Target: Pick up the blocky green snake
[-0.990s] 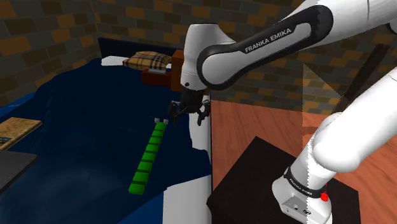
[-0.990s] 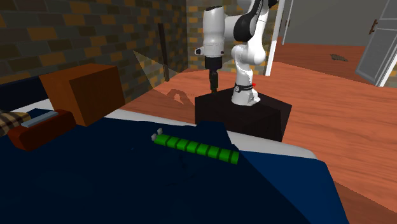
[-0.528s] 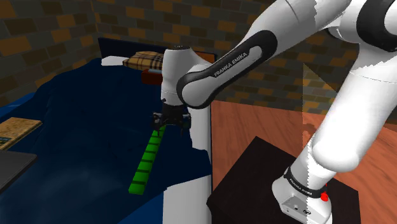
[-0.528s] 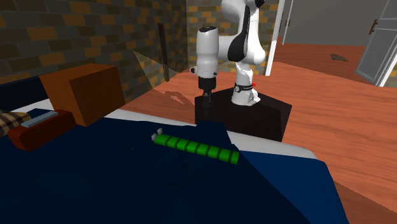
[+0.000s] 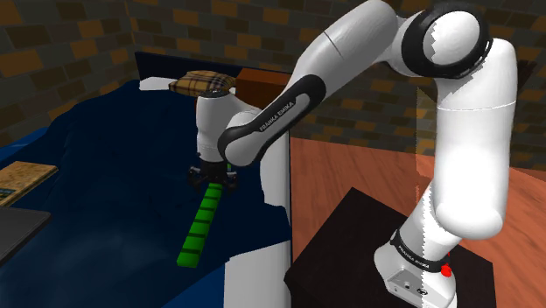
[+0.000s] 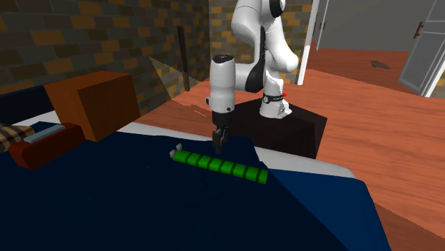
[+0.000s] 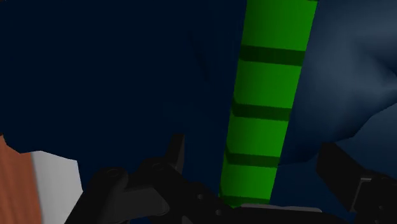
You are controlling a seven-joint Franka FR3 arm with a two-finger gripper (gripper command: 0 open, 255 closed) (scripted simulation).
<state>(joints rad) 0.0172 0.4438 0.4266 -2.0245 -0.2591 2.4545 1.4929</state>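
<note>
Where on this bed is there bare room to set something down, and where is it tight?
Free: the blanket between the snake and the flat board at the shoulder view's left edge. Crowded: the snake's end nearer the pillow, where the open gripper hangs over it, and around the pillow itself.

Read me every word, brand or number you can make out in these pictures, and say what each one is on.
"FRANKA EMIKA": white letters on the arm's dark forearm band, shoulder view.
Small white lettering on the dark ring at the arm's base: too small to read.
Nothing else legible.
</note>
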